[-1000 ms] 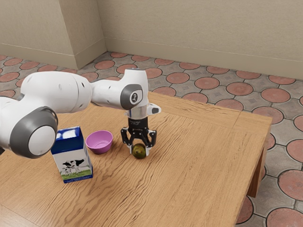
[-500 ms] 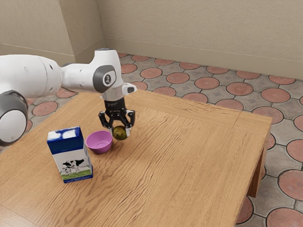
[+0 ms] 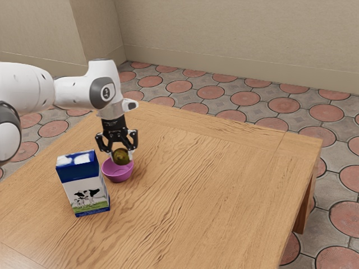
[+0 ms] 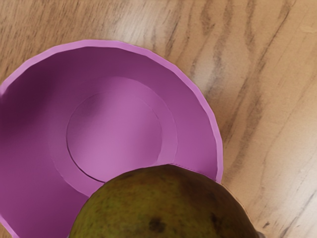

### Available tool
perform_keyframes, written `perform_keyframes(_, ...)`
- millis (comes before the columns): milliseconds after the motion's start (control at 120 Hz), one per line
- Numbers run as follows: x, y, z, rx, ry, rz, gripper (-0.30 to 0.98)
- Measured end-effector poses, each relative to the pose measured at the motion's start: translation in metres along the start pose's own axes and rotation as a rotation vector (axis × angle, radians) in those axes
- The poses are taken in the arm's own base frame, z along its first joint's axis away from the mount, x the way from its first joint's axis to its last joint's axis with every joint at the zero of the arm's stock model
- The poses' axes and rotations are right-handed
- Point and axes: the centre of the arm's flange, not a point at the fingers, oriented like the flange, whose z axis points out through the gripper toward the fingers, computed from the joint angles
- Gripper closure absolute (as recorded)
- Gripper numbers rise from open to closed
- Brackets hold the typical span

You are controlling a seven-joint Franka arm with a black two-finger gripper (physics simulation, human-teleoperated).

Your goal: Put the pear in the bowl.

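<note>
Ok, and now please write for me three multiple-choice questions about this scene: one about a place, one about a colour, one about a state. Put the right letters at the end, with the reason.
1. Where is the pear?
A) On the floor
B) In the gripper, above the bowl
C) On top of the milk carton

2. What colour is the bowl?
A) Pinkish purple
B) Green
C) White

3. How is the milk carton placed?
A) Lying on its side
B) Upside down
C) Standing upright

Right letters:
1: B, the exterior view shows the pear between the two fingers, above the bowl.
2: A, both views show its pinkish-purple walls.
3: C, its base is on the table and the printed cows stand upright.
</note>
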Motion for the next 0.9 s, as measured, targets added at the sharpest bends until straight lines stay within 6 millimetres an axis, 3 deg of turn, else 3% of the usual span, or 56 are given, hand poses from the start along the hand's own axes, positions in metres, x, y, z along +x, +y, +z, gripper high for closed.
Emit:
perform_keyframes(283,0.0,0.0,0.0,-0.01,-0.003,0.0,0.14)
perform_keyframes(333,-0.002,0.001,-0.01,-0.017,0.012,0.004,0.11)
perform_keyframes(475,-0.033,0.013,-0.1,-0.07,0.14,0.063,0.07)
perform_keyframes(792,-0.112,0.007,-0.26,-0.133,0.348,0.264,0.03)
perform_keyframes(900,-0.126,0.003,-0.289,-0.124,0.346,0.314,0.03)
